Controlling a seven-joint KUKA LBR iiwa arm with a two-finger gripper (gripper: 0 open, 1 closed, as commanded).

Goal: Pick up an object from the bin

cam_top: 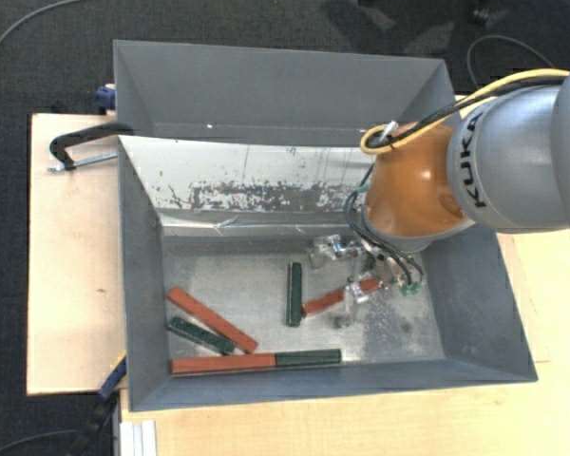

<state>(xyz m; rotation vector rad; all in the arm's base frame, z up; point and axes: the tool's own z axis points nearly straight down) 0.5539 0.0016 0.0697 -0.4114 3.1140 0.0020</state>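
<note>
My gripper (354,289) is low in the right half of the bin, under the orange wrist cover. A short red stick (323,303) lies slanted right at the gripper, its right end passing under the metal parts. Just to the left, a dark green stick (294,294) lies nearly upright on the bin floor, apart from the gripper.
Along the front left lie a red stick (212,319), a dark green stick (201,336), and a red stick (223,364) end to end with a green one (309,357) by the front wall. The arm hangs over the bin's right side.
</note>
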